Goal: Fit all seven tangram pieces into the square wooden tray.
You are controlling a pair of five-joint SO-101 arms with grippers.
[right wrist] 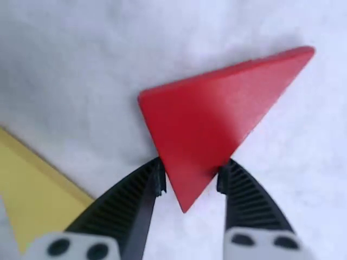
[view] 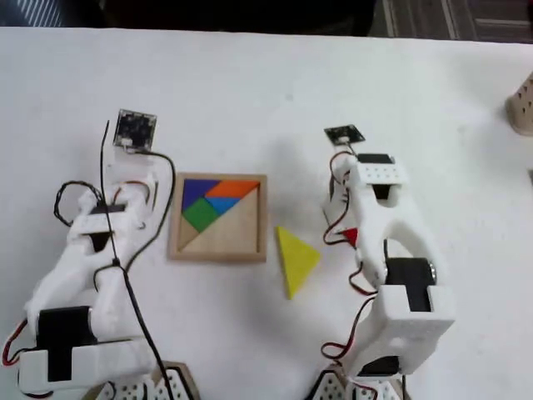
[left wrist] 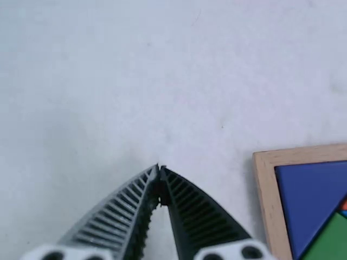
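- Red triangle flat on the white table, just right of the yellow triangle and well apart from the square wooden tray.
- Right gripper closed partway, ribbed jaws pressed against the two edges of one corner of the red triangle; nothing else held.
- Step in hand, by judgement: lifting the red piece for the carry to the tray.
- Grip on a tapering corner only, so probably prone to squeezing the piece out forwards. Better to seat the jaws deeper along the edges, close gently, lift level, and check the hold before swinging across.
- Inside the tray: blue piece, orange piece and green piece packed into the far-left part, with bare wood left open nearer the arms. Task roughly half done at best.
- Yellow triangle directly between the red piece and the tray: carry over it, not through it.
- Left gripper closed tip to tip, holding nothing, above bare table just beside the tray's corner; near enough to crowd the tray's left side.
- Tan pegged object at the table's far right edge, well apart from everything.
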